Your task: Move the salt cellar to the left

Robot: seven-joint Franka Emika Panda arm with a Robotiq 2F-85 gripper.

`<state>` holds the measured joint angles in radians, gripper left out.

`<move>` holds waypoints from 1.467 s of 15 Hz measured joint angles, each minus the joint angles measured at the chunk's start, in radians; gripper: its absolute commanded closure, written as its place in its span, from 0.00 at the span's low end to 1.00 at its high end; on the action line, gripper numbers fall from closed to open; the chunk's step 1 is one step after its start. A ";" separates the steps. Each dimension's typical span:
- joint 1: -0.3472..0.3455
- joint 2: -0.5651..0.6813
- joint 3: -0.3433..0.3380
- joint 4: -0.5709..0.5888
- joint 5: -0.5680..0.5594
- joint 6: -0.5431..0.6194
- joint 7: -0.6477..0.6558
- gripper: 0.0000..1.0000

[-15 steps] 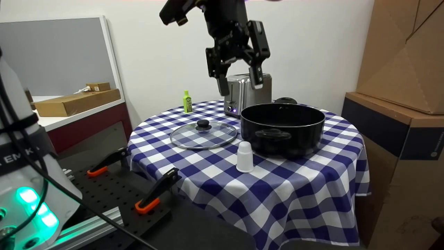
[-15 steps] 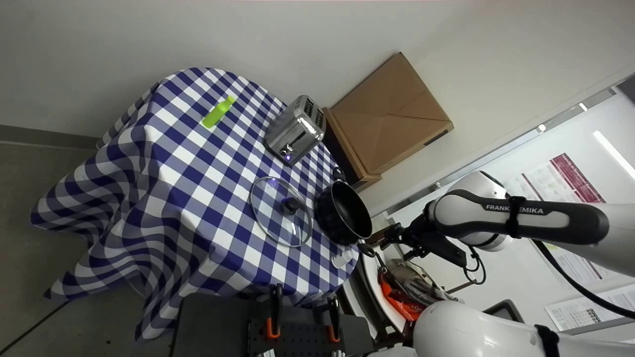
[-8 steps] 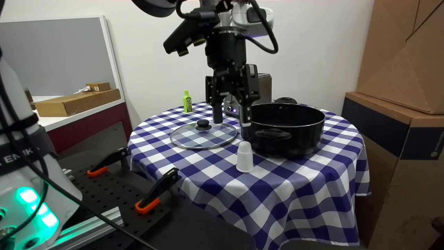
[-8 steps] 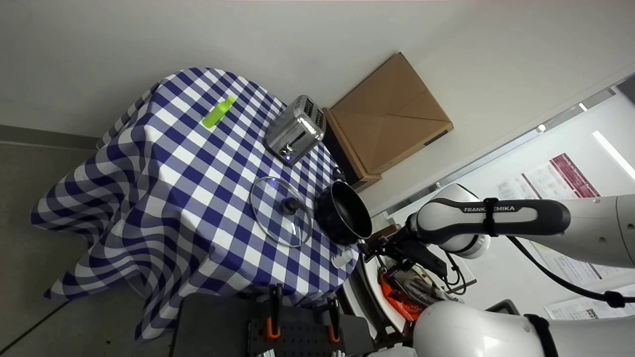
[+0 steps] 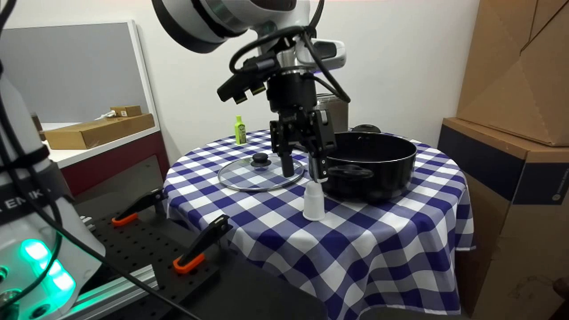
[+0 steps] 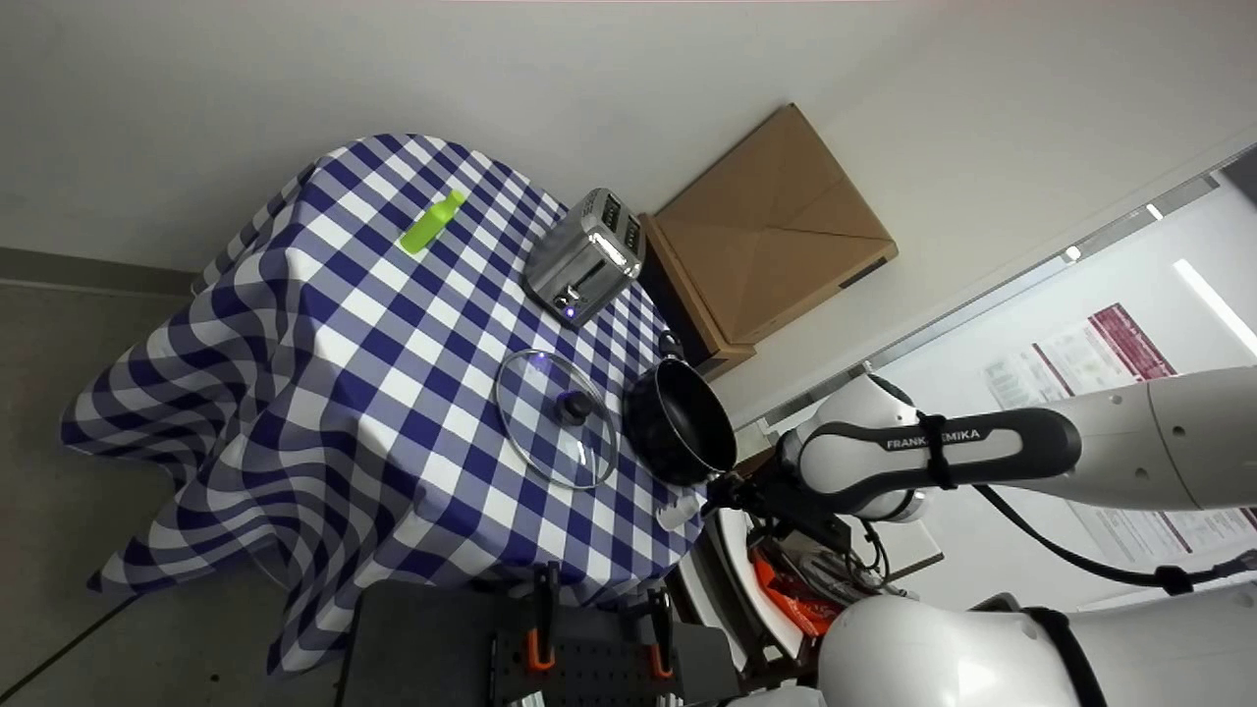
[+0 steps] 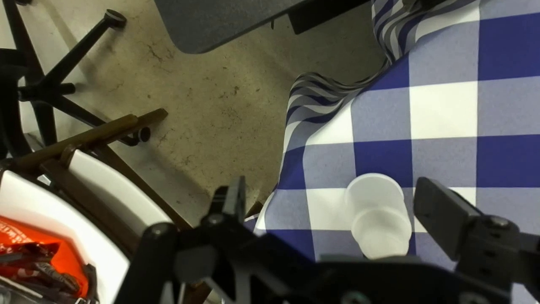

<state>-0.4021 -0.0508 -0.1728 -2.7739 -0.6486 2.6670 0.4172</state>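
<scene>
There is one salt cellar (image 5: 314, 204), one pot (image 5: 373, 178), one glass lid (image 6: 556, 422), one toaster (image 6: 582, 260), one bottle (image 5: 240, 131) and one tablecloth (image 6: 393, 344); there are two clamps (image 5: 204, 242).

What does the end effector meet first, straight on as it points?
Probably the salt cellar: the wrist view shows it through the gap of the open end effector, close to one finger, which might clip its top. Depth is unclear.

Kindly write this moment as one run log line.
black two-fingered hand: open, nothing held | white cylindrical plastic-looking salt cellar: upright, near round black metal pot | next: probably grasp
</scene>
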 measured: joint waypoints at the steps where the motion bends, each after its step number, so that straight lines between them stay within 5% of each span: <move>1: 0.001 0.015 -0.006 0.000 -0.026 0.024 0.032 0.00; 8: 0.012 0.078 -0.048 0.004 -0.232 0.171 0.273 0.00; 16: 0.011 0.078 -0.049 0.011 -0.576 0.199 0.612 0.00; 22: 0.010 0.079 -0.050 0.011 -0.680 0.217 0.763 0.00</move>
<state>-0.3918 0.0281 -0.2230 -2.7626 -1.3287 2.8843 1.1800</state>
